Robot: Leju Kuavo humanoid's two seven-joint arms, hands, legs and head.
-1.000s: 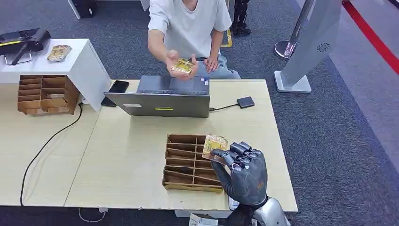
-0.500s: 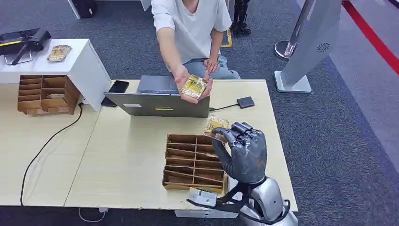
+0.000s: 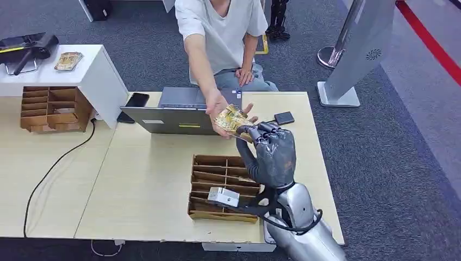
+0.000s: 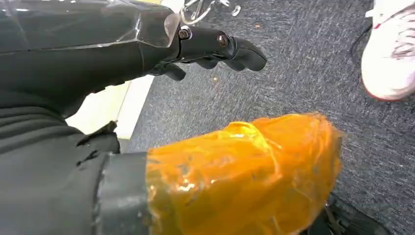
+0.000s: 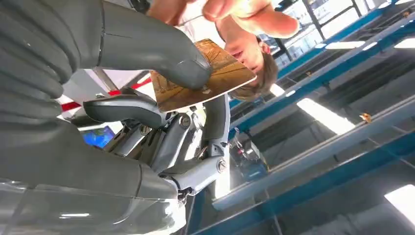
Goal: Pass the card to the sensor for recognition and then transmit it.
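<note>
The right robot hand pinches a gold card, meeting a person's hand over the counter.

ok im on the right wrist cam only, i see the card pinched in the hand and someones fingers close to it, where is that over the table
Observer: In the head view, the right hand holds the card up over the far half of the table, between the slotted wooden tray and the laptop.
Operator: is the persons hand empty
Observer: No. The person's hand reaches over the laptop, palm up, with something gold-printed and card-like lying in it.
Operator: any sensor close by
Observer: A small dark box on a cable lies on the table just beyond the right hand. I cannot tell whether it is the sensor.
</note>
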